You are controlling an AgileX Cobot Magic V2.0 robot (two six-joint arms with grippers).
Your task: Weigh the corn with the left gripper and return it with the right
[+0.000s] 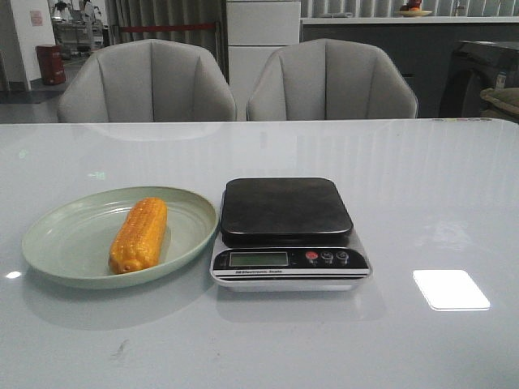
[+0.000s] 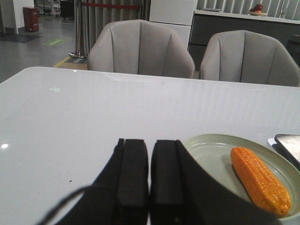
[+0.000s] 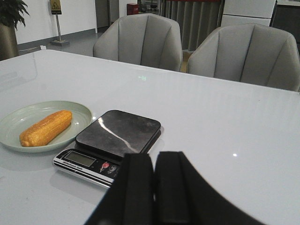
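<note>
The orange-yellow corn (image 1: 139, 235) lies on the pale green plate (image 1: 65, 235) at the left of the table; it also shows in the left wrist view (image 2: 260, 180) and the right wrist view (image 3: 46, 127). The black-topped kitchen scale (image 1: 285, 211) stands just right of the plate, its platform bare. My left gripper (image 2: 150, 178) is shut and empty, hanging over the table to the left of the plate (image 2: 211, 154). My right gripper (image 3: 154, 187) is shut and empty, nearer than the scale (image 3: 117, 133) and to its right. Neither gripper shows in the front view.
Two grey chairs (image 1: 146, 81) (image 1: 332, 81) stand behind the table's far edge. A bright light patch (image 1: 451, 289) reflects off the glossy tabletop right of the scale.
</note>
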